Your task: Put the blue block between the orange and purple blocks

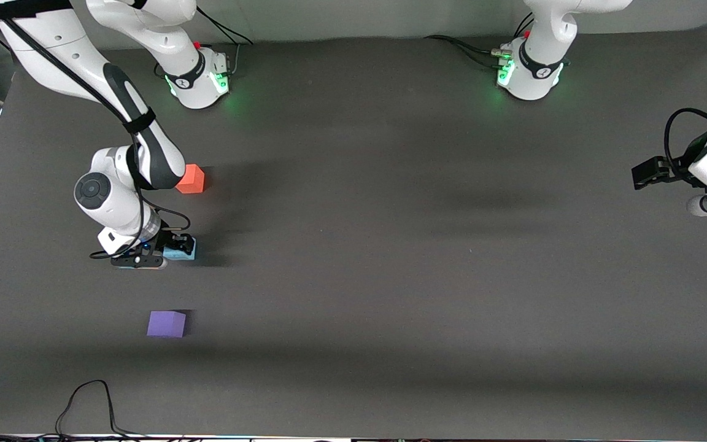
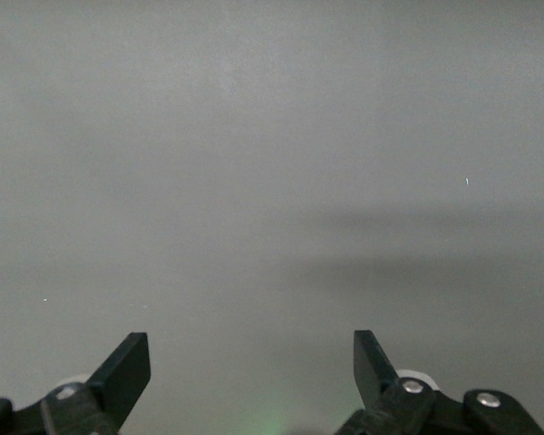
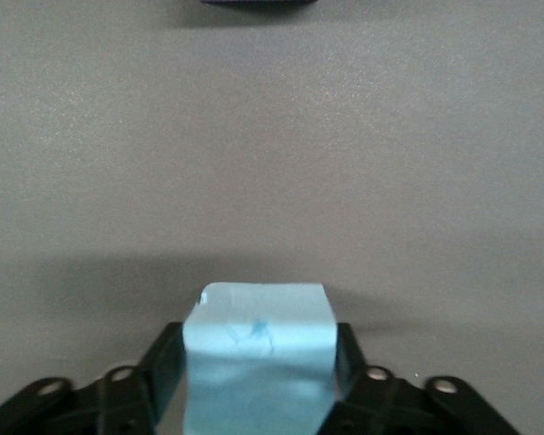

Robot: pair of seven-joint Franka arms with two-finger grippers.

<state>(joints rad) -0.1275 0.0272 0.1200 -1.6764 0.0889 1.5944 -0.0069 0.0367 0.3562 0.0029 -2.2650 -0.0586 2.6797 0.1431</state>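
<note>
My right gripper [image 1: 169, 252] is opening around the light blue block [image 1: 181, 253], low over the table between the orange block [image 1: 192, 178] and the purple block [image 1: 167, 323]. In the right wrist view the blue block [image 3: 258, 353] fills the gap between the black fingers [image 3: 166, 353], and a sliver of the purple block [image 3: 254, 3] shows at the frame's edge. The orange block lies farther from the front camera, partly hidden by the right arm. My left gripper [image 1: 648, 172] waits at the left arm's end of the table, open and empty [image 2: 251, 353].
The dark grey table [image 1: 390, 245] carries only the three blocks. A black cable [image 1: 86, 402] loops over the table's edge nearest the front camera. The two arm bases [image 1: 200, 73] stand along the table's farthest edge.
</note>
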